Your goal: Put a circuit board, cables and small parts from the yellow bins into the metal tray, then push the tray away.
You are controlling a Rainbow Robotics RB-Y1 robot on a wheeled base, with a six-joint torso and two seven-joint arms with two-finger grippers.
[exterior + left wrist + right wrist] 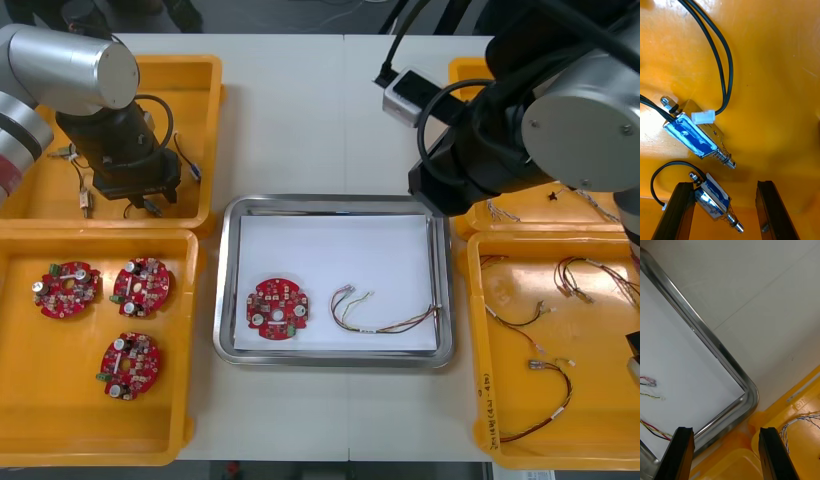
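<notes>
**Hazard entry: off-centre pick, far left bin**

Far left yellow bin (205,120): left gripper (724,185) low inside, fingers spread, nothing held. A small metal part (715,200) lies against one finger, not centred. Closing may flick it aside or snag a black cable (731,71).

Metal tray (228,290): holds a circuit board (277,309) and a red and yellow cable (390,320).

Right gripper (726,431): spread, empty, over the tray's corner.
</notes>
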